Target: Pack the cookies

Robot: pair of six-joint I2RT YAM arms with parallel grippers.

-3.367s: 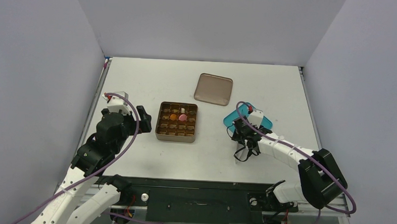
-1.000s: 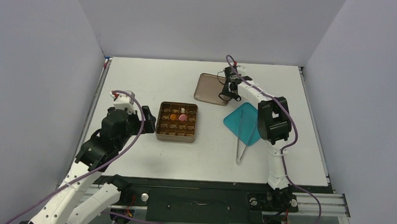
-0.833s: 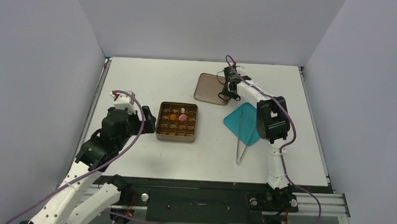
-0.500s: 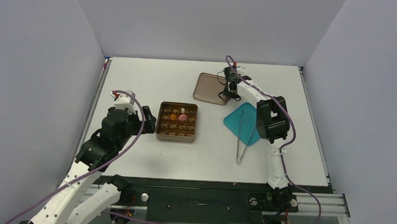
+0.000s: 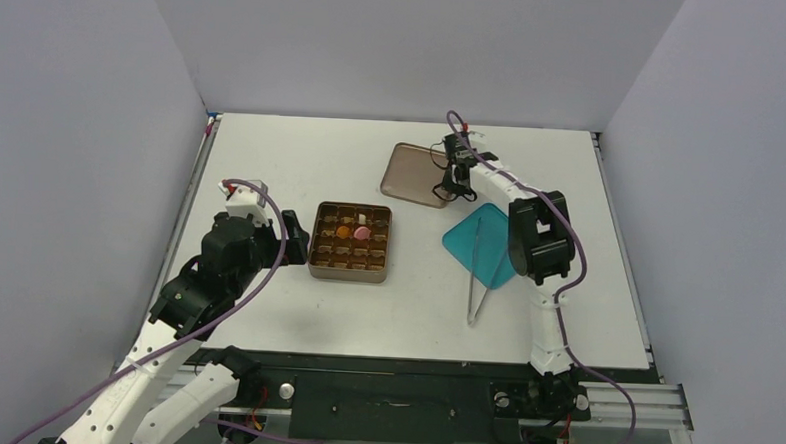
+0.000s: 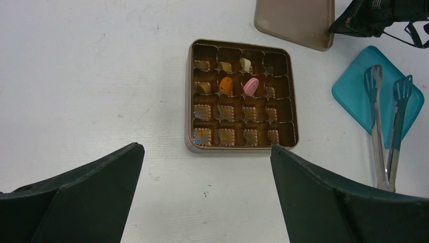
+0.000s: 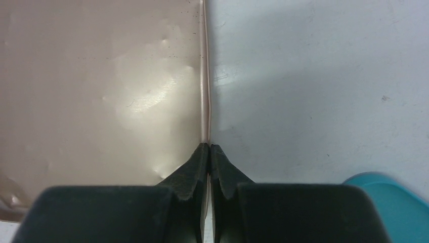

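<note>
The cookies lie in cells of the square brown tin [image 5: 349, 277]: an orange one [image 6: 227, 85], a pink one [image 6: 251, 86], a cream-white one [image 6: 246, 64] and small brown bits [image 6: 203, 87]. My left gripper [image 5: 290, 236] hovers just left of the tin, jaws wide open with nothing between them [image 6: 206, 149]. My right gripper [image 5: 444, 189] reaches to the far side of the table. It is shut on the right rim of the flat brown lid [image 7: 101, 86], with the thin edge pinched between its fingertips [image 7: 209, 147].
A teal square plate [image 5: 480, 244] sits right of the tin, with metal tongs [image 5: 479, 276] lying across it and onto the table. The lid [image 5: 413, 174] lies behind the tin. Grey walls enclose the white table on three sides.
My right gripper has closed onto the lid's right edge, and the lid has shifted slightly to the left. The left arm has stayed still.
</note>
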